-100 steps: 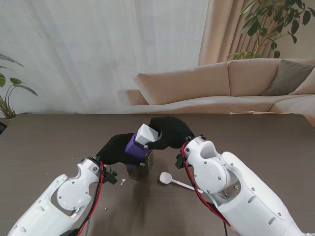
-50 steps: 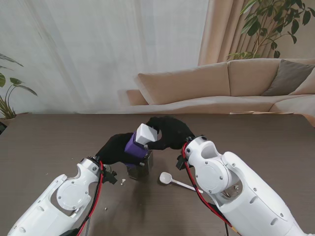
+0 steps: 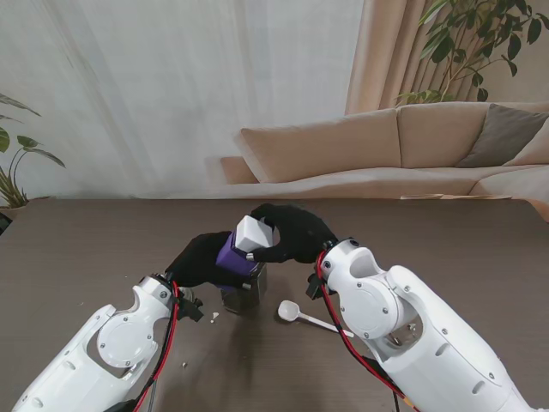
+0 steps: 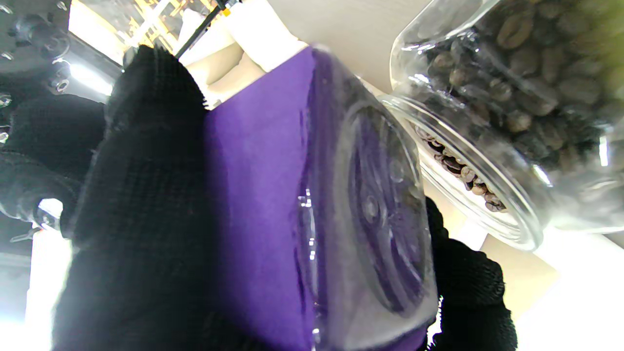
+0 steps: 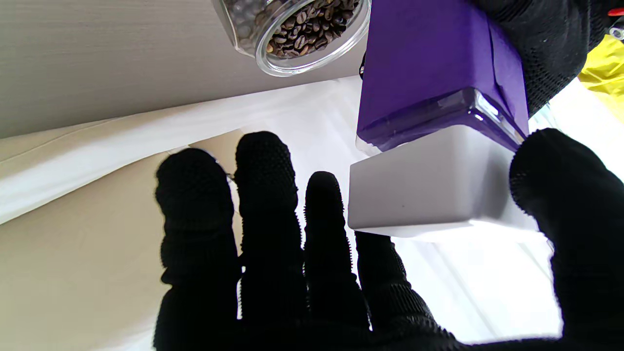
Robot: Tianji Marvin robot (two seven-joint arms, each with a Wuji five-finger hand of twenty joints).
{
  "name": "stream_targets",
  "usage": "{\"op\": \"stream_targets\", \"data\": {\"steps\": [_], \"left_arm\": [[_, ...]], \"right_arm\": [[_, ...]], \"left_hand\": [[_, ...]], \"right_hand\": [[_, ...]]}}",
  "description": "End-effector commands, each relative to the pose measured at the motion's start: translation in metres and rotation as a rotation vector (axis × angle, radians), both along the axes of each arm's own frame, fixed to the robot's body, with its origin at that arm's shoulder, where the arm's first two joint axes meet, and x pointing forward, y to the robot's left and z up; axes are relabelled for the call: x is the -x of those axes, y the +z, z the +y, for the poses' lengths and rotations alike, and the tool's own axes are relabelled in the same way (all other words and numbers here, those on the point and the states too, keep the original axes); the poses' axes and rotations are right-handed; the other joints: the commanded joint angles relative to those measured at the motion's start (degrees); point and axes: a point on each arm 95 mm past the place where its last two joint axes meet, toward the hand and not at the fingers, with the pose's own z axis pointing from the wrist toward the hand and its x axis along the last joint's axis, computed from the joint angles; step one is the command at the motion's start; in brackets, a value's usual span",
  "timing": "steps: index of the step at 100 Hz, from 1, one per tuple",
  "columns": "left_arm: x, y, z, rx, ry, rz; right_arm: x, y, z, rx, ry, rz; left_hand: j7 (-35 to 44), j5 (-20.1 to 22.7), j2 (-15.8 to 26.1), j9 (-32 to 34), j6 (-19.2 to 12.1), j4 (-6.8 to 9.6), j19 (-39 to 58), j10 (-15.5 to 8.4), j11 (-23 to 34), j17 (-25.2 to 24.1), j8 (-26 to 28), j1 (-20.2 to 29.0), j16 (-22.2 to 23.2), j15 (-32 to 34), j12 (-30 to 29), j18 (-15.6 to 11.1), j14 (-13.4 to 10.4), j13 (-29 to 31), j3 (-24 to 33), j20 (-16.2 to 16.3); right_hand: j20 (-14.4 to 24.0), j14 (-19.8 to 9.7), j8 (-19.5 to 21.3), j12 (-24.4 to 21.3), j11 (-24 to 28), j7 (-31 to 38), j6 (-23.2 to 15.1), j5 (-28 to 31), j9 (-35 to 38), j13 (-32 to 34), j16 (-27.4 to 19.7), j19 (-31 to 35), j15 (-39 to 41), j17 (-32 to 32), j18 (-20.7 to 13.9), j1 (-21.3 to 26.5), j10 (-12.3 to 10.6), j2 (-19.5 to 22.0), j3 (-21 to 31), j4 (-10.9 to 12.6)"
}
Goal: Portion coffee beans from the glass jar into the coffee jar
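Behind the dark table (image 3: 77, 249) stand a beige sofa (image 3: 386, 146) and white curtains. Since one second ago little has changed: the right hand (image 3: 296, 233) has only shifted slightly toward 9 o'clock, fingers closed on the white lid (image 3: 251, 233), which I judge is not yet off. The left hand (image 3: 203, 259) grips the purple coffee jar (image 3: 233, 255); its contents are hidden. At 6 o'clock of it stands the open glass jar (image 3: 244, 292), with beans inside.

Purple coffee jar (image 3: 236, 255) (white lid (image 3: 254, 233)); black gloved hands; brown beans (image 5: 304, 29).
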Motion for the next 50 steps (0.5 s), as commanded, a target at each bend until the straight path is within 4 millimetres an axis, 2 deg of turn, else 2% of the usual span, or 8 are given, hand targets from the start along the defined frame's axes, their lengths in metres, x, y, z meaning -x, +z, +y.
{"op": "stream_targets", "data": {"steps": [1, 13, 18, 22, 29, 44, 50], "left_arm": [[0.001, 0.001, -0.002, -0.002, -0.011, 0.004], [0.001, 0.001, -0.002, -0.003, -0.011, 0.004], [0.001, 0.001, -0.002, -0.003, -0.011, 0.005], [0.001, 0.001, -0.002, -0.004, -0.011, 0.006], [0.001, 0.001, -0.002, -0.004, -0.01, 0.007], [0.002, 0.001, -0.002, -0.005, -0.01, 0.009], [0.002, 0.001, -0.002, -0.006, -0.01, 0.009]], "right_arm": [[0.002, -0.001, 0.002, 0.003, 0.009, 0.013], [0.002, 0.0, 0.001, 0.003, 0.018, 0.023], [0.001, 0.0, 0.001, 0.005, 0.023, 0.029], [0.001, 0.001, 0.0, 0.007, 0.026, 0.033], [0.001, 0.002, 0.0, 0.007, 0.029, 0.035], [-0.002, 0.008, -0.004, 0.011, 0.038, 0.048], [-0.004, 0.011, -0.006, 0.015, 0.047, 0.046]], "left_hand": [[8.4, 4.5, 32.5, 4.3, -7.2, 2.1, -0.7, -1.9, 6.0, -2.6, 3.7, 21.6, 1.7, 8.3, 2.5, -3.7, 2.8, 3.3, 22.1, 0.4], [8.4, 4.5, 32.5, 4.3, -7.3, 2.09, -0.7, -1.9, 6.1, -2.7, 3.8, 21.6, 1.7, 8.3, 2.5, -3.7, 2.7, 3.3, 22.1, 0.4], [8.4, 4.5, 32.5, 4.3, -7.3, 2.07, -0.7, -1.9, 6.1, -2.7, 3.8, 21.6, 1.7, 8.3, 2.5, -3.7, 2.7, 3.3, 22.0, 0.4], [8.4, 4.5, 32.5, 4.3, -7.3, 2.09, -0.7, -1.9, 6.1, -2.6, 3.8, 21.6, 1.7, 8.3, 2.6, -3.8, 2.7, 3.3, 22.1, 0.4], [8.4, 4.5, 32.5, 4.3, -7.3, 2.1, -0.7, -1.9, 6.1, -2.6, 3.8, 21.6, 1.7, 8.3, 2.6, -3.8, 2.7, 3.3, 22.1, 0.4], [8.4, 4.4, 32.5, 4.3, -7.3, 2.09, -0.6, -2.0, 6.1, -2.6, 3.8, 21.6, 1.7, 8.3, 2.6, -3.8, 2.7, 3.3, 22.1, 0.4], [8.4, 4.4, 32.5, 4.3, -7.3, 2.08, -0.6, -2.0, 6.1, -2.6, 3.8, 21.6, 1.7, 8.3, 2.6, -3.8, 2.7, 3.3, 22.1, 0.4]], "right_hand": [[1.9, 0.8, -0.9, -0.9, -0.4, -0.3, 1.6, -3.6, -2.7, -1.8, -0.2, -0.7, -0.1, -21.4, 0.9, -1.3, -0.5, 1.4, -2.3, 1.7], [2.1, 1.5, -3.7, -2.7, -2.4, -0.4, 3.1, -5.6, -4.8, -3.7, -0.5, -1.7, -1.5, -22.9, 1.4, -1.3, 0.1, 3.4, -6.0, 1.9], [2.5, 1.6, -5.7, -3.8, -2.9, 0.0, 4.0, -6.9, -6.1, -4.5, -0.5, -2.7, -2.0, -23.7, 1.6, 0.1, 0.3, 6.4, -12.5, 3.0], [2.6, 1.7, -6.5, -4.1, -3.2, -0.1, 4.4, -8.0, -7.3, -5.4, -0.4, -3.2, -2.2, -24.5, 1.6, -2.0, 0.3, 6.9, -15.4, 3.8], [2.9, 1.6, -7.5, -4.5, -3.2, -0.2, 4.8, -9.3, -8.3, -6.1, -0.4, -3.8, -2.4, -25.1, 1.6, -5.9, 0.2, 3.3, -10.6, 4.7], [3.0, 1.5, -8.0, -4.6, -3.5, -0.5, 4.3, -9.9, -10.8, -8.6, -0.4, -4.6, -2.9, -26.7, 1.3, -6.8, 0.5, 2.8, -10.3, 4.4], [3.0, 1.4, -8.2, -4.6, -3.6, -0.7, 2.9, -9.7, -11.6, -9.5, -0.4, -5.1, -3.3, -27.5, 1.1, -7.2, 0.6, 2.8, -10.3, 4.1]]}}
